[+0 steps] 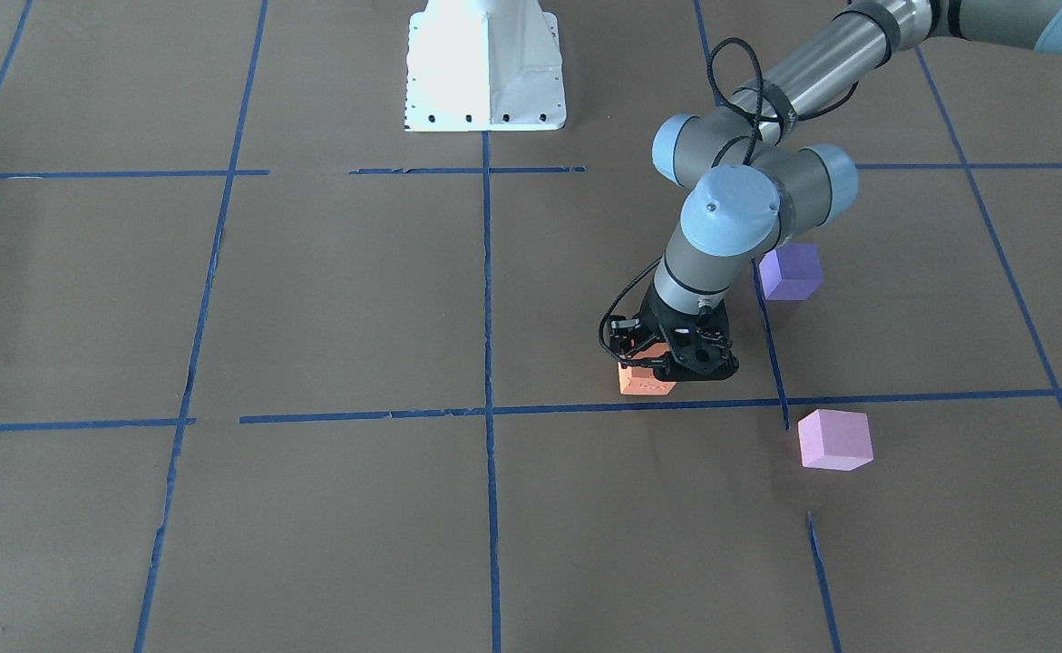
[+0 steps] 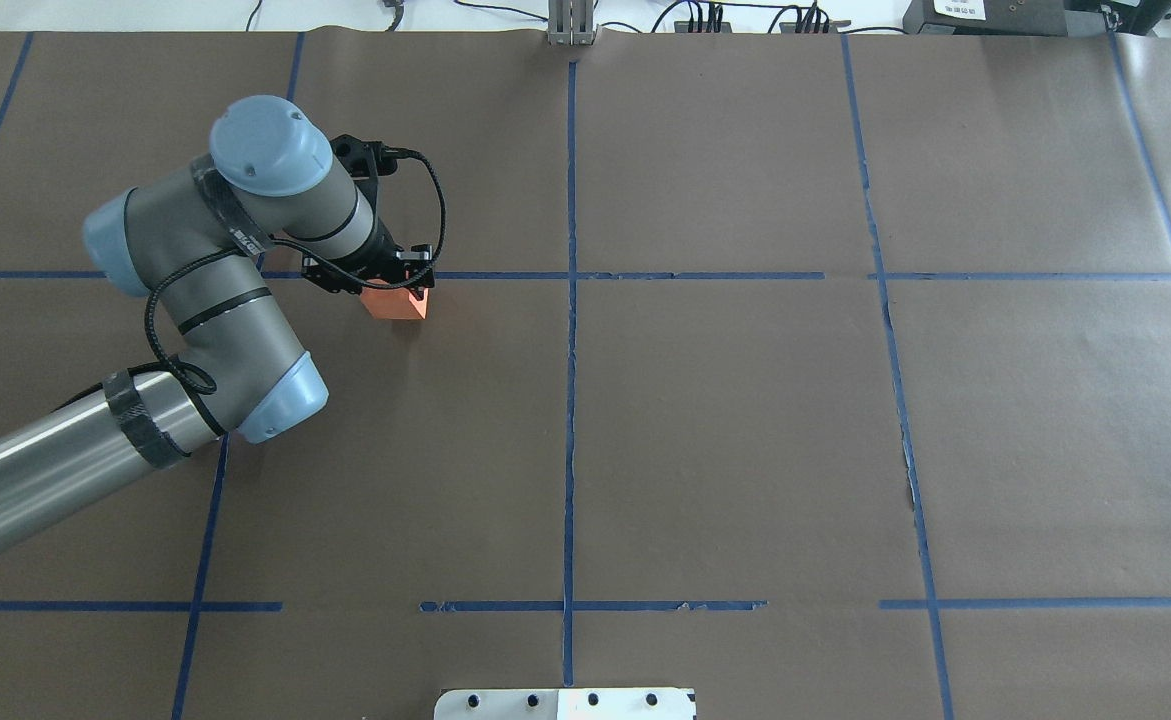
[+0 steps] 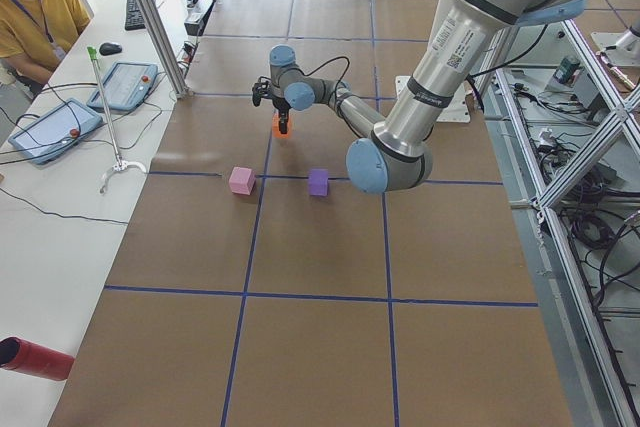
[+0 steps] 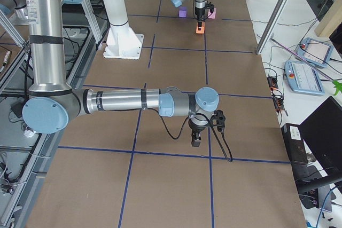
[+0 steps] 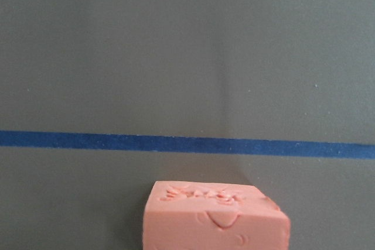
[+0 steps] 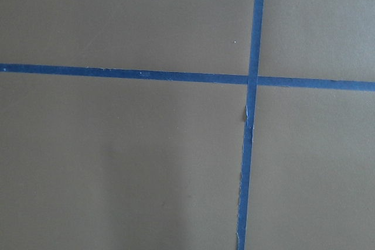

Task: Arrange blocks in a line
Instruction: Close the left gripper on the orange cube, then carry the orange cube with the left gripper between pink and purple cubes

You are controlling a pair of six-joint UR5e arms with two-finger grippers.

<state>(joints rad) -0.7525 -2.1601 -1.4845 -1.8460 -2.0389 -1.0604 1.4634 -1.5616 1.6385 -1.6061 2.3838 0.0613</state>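
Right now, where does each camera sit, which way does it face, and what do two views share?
Front-facing: across the table, facing the robot; left arm over small orange foam cube.
Overhead: behind robot, looking down; left arm.
Exterior left: table's left end; left arm, pale pink cube, dark purple cube.
Exterior right: opposite end; right arm near.
Left wrist: down onto orange cube.
Right wrist: down onto blue tape.
Side views share all three cubes.
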